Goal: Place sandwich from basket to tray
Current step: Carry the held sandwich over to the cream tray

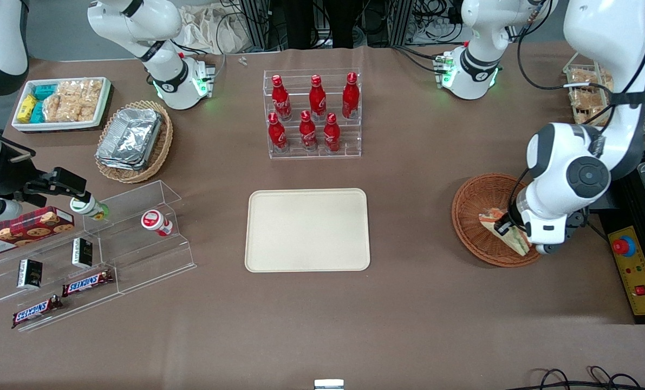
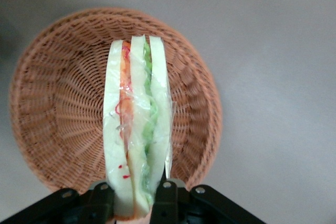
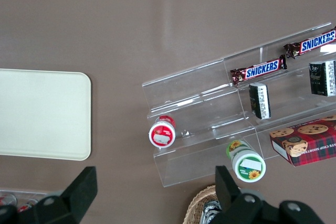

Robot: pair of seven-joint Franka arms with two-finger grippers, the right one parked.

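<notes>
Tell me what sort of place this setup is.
Likely a robotics lab staged as a snack counter: bare cabling and an emergency-stop box beside shop-style cola bottles and chocolate bars. The gripper holds the sandwich above the basket.

Six red bottles, two Snickers bars, one sandwich

The basket is rough woven wicker, reddish-brown and matt, and the sandwich held between the black plastic-looking fingers of the gripper shows soft pale bread under thin, glossy, crinkled clear wrap. The tray is smooth, matt cream material resembling plastic, lying on a matt brown cloth-like table cover. Toward the parked arm's end, the foil containers are creased and shiny, the stepped shelf is clear glossy acrylic, and the red bottles have a gloss finish.
</notes>
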